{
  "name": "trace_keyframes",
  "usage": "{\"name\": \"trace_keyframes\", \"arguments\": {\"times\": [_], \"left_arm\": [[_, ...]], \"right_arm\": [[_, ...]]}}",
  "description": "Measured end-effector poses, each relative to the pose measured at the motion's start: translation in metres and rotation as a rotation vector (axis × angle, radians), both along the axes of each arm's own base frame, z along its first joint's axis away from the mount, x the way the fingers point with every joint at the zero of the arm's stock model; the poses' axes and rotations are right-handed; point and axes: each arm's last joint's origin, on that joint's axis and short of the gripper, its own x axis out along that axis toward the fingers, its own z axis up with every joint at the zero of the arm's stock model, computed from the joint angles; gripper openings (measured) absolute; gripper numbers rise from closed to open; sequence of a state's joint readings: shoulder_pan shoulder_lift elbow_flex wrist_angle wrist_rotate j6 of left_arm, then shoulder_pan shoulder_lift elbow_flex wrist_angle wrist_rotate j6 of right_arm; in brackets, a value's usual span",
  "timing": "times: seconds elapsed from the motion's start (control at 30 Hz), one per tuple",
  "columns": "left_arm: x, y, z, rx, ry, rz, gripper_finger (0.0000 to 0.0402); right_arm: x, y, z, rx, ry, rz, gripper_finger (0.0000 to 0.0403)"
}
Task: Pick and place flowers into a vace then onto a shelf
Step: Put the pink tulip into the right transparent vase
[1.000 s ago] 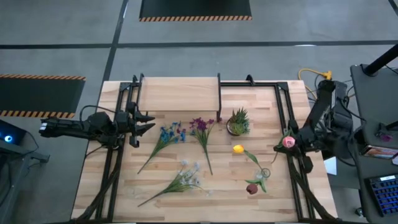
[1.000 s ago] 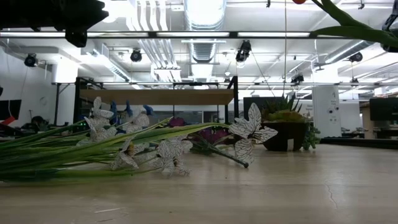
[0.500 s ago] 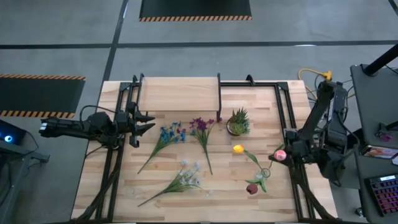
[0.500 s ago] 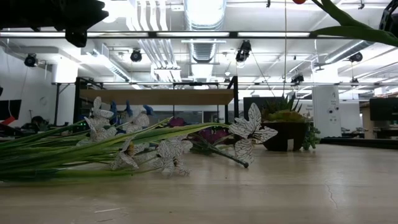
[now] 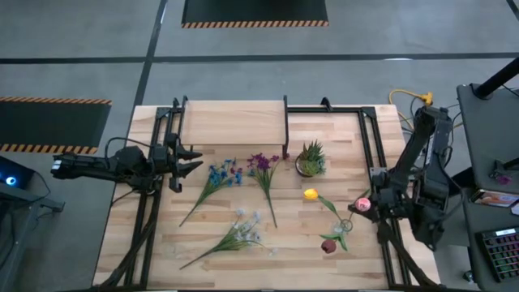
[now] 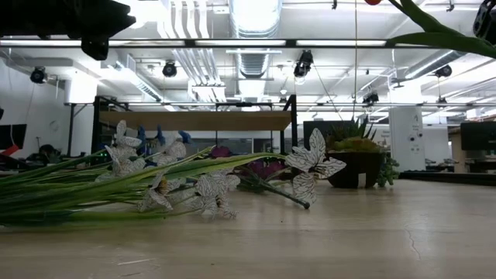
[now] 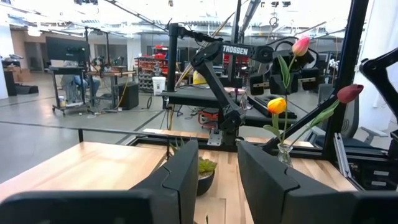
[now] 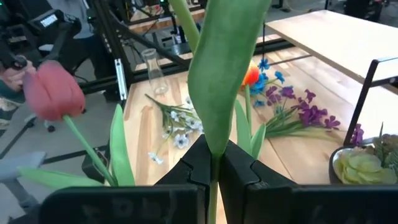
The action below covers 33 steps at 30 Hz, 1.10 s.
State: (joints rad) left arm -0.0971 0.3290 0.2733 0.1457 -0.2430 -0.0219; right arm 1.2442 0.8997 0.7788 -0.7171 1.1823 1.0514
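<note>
My right gripper (image 5: pixel 372 204) hangs over the table's right side, shut on a pink tulip (image 5: pixel 362 204) whose bloom (image 7: pixel 301 45) stands high above it. Just in front of it is a clear vase (image 5: pixel 346 225) holding a yellow tulip (image 5: pixel 310 194) and a red tulip (image 5: pixel 328 246). Blue (image 5: pixel 220 174), purple (image 5: pixel 261 165) and white (image 5: pixel 243 229) flowers lie flat on the tabletop. The light-wood shelf (image 5: pixel 233 122) stands at the far edge. My left gripper (image 5: pixel 193 160) waits open and level at the table's left, holding nothing. My right gripper pinches the pink tulip between its two fingers where a broad green leaf (image 8: pixel 216 134) rises along the stem. The fingers come from the table's right, slanting slightly down, and lie across the stem. The tulip stands upright and clear of the tabletop; the fingers hide its lower end.
A potted spiky green plant (image 5: pixel 310 159) sits right of the shelf. A second, empty clear glass bottle (image 8: pixel 152 71) stands beyond the white flowers. Black frame rails (image 5: pixel 369 154) run along both table sides. Bare wood lies around the table's middle front.
My right gripper has gone down and toward the table's near edge, a little leftward toward the vase, tipping slightly. It stays shut and carries the pink tulip along upright. The other flowers have not moved.
</note>
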Motion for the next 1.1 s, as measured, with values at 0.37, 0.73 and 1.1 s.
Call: {"name": "trace_keyframes", "arguments": {"times": [0.37, 0.73, 1.1], "left_arm": [[0.000, 0.000, 0.000, 0.000, 0.000, 0.000, 0.0097], [0.000, 0.000, 0.000, -0.025, -0.003, -0.002, 0.0097], [0.001, 0.000, 0.000, -0.025, 0.001, -0.002, 0.0097]], "right_arm": [[0.006, 0.018, -0.021, -0.035, 0.033, -0.033, 0.0009], [0.006, 0.018, -0.056, -0.043, 0.049, -0.088, 0.0009], [0.003, 0.009, -0.080, -0.015, 0.086, -0.110, 0.0009]]}}
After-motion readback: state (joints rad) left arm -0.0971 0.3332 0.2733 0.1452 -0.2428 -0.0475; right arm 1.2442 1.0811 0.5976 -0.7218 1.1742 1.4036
